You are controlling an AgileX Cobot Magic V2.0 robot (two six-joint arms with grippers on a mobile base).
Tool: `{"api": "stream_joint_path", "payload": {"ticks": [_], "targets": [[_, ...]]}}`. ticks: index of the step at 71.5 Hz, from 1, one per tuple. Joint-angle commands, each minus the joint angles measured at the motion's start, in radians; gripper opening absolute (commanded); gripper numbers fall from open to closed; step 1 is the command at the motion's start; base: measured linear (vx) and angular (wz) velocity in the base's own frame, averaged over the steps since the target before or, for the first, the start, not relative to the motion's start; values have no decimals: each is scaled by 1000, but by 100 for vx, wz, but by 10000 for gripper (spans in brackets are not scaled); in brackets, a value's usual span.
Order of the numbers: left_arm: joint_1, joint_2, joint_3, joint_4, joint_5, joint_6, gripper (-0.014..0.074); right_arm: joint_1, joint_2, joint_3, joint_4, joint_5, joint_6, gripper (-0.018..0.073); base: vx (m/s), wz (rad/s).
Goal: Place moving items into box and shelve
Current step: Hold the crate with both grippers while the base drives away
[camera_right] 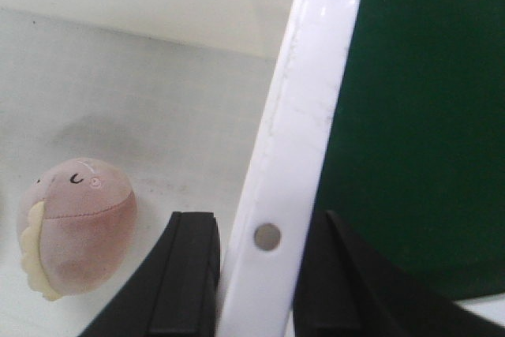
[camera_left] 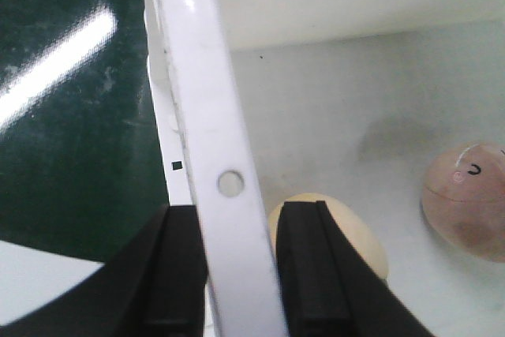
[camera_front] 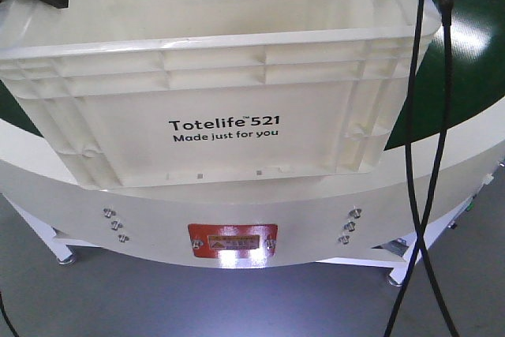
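The white box (camera_front: pixel 225 128), printed "Totelife 521", fills the front view at the table's near edge. My left gripper (camera_left: pixel 241 274) is shut on the box's left rim (camera_left: pixel 207 116), one black finger (camera_left: pixel 177 274) outside the wall and one inside. My right gripper (camera_right: pixel 264 278) is shut on the right rim (camera_right: pixel 308 100) the same way. On the box floor lie two moving items: a cream-yellow ball (camera_left: pixel 359 234), partly hidden behind my left gripper's inner finger, and a pink-brown ball (camera_right: pixel 75 226) with a yellow seam, which also shows as the pink ball (camera_left: pixel 469 203) in the left wrist view.
The box is held up above a round table with a green top (camera_front: pixel 473 53) and a white border (camera_front: pixel 237 211), which carries an orange label (camera_front: pixel 232 241). Black cables (camera_front: pixel 418 155) hang down at the right, in front of the box's corner. Grey floor lies below.
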Motion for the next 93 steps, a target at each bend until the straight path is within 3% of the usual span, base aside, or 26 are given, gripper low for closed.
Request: {"api": "stream_joint_path", "payload": {"ticks": [1,42,93], "targets": [[-25,-51,-48,-217,-137,8,-17,23,-69,-44,161,-76,-35,-11,-19,5],[-25,-51,-48,-217,-137,8,-17,23,-69,-44,161,-76,-35,-11,-19,14],[-25,-51,-48,-217,-137,8,-17,23,-69,-44,161,-75,-35,-11,-12,46]]}}
